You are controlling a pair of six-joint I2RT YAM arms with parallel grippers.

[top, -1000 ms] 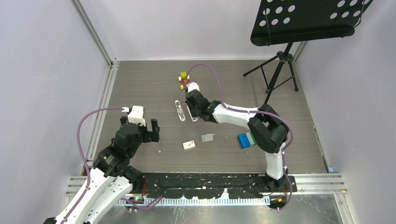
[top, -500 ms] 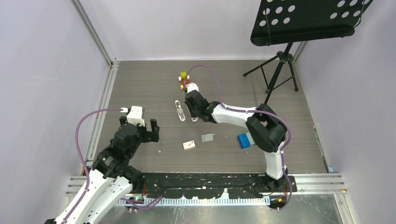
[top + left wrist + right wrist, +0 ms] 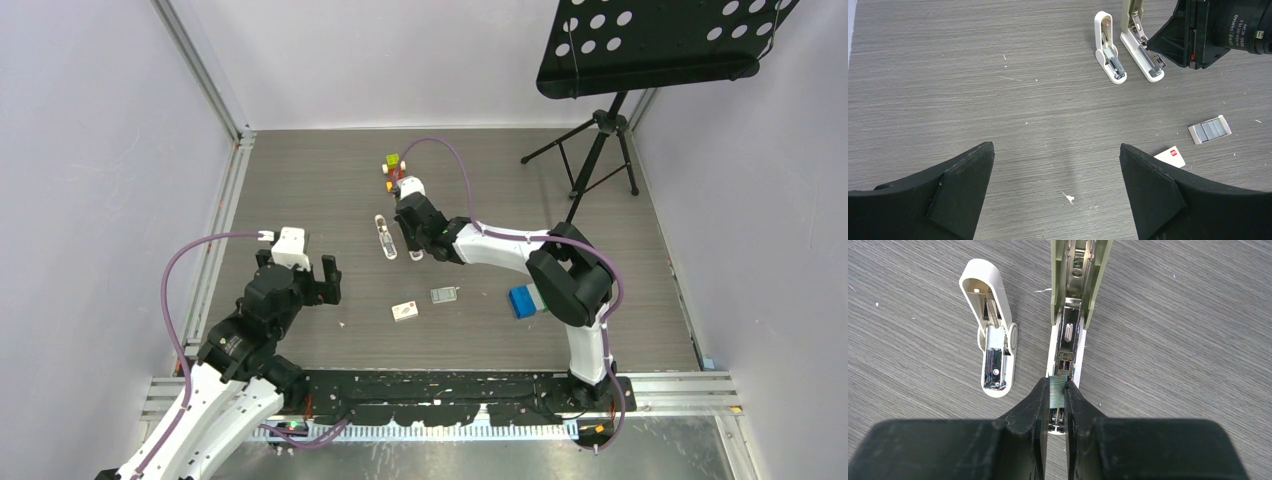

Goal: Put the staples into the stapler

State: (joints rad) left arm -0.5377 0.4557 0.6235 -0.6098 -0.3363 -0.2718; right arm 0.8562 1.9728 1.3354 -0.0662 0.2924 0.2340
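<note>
The stapler (image 3: 1074,300) lies flipped open on the table, its grey-green top swung back and its metal channel bared over the white base. My right gripper (image 3: 1057,384) is shut on a short silvery strip of staples (image 3: 1058,396) and holds it just above the near end of that channel. In the top view the right gripper (image 3: 414,238) covers most of the stapler. The small white carton (image 3: 1170,156) with a red mark lies on the table. My left gripper (image 3: 1057,150) hangs open over bare table, well short of the stapler (image 3: 1142,52).
A shorter all-white stapler (image 3: 993,335) lies open just left of the task stapler. A small tray of staple strips (image 3: 1209,130) sits near the carton. A blue-green box (image 3: 524,300) sits by the right arm's base. Small coloured blocks (image 3: 393,165) and a music stand (image 3: 600,150) stand at the back.
The right gripper has edged a little to the left over the stapler, still holding the staples. The left arm has not moved.
</note>
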